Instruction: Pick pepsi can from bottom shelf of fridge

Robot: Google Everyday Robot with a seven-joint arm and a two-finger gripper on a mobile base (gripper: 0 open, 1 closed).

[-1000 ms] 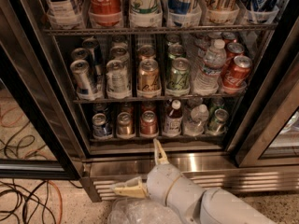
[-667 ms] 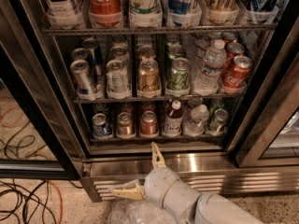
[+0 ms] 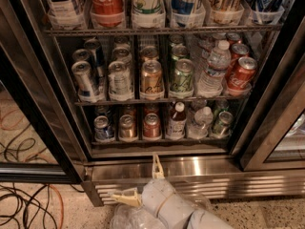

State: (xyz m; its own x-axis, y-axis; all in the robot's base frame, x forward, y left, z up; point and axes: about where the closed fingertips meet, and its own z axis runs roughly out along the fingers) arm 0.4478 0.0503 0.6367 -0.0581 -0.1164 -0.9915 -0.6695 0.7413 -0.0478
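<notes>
The short blue pepsi can with a silver top [image 3: 102,128] is seen standing at the left end of the front row on the bottom shelf [image 3: 162,140], the lowest thin wire rack of the large glass-door fridge with black frames and a ribbed stainless steel base [image 3: 224,168]. Just to its right a bronze-gold can [image 3: 127,127] is placed, then a red can [image 3: 152,126], and further right a small bottle with a white cap [image 3: 177,120]. The two-finger gripper with pale beige fingers [image 3: 135,176] is held low in the near foreground, in front of the steel base and below the shelf, somewhat right of the blue can's lane. Its fingers are spread wide, one pointing up toward the shelf and the other out to the left, and nothing is held between them. The step in hand is judged to be the approach: the can is untouched and well apart from the gripper. For the next move, the gripper would need to be raised to shelf height, shifted left until it is lined up with the blue can, and carried far enough inward for the fingers to pass on either side of it. Care would be called for because headroom on this tier is small and the bronze-gold can sits close beside the target.
</notes>
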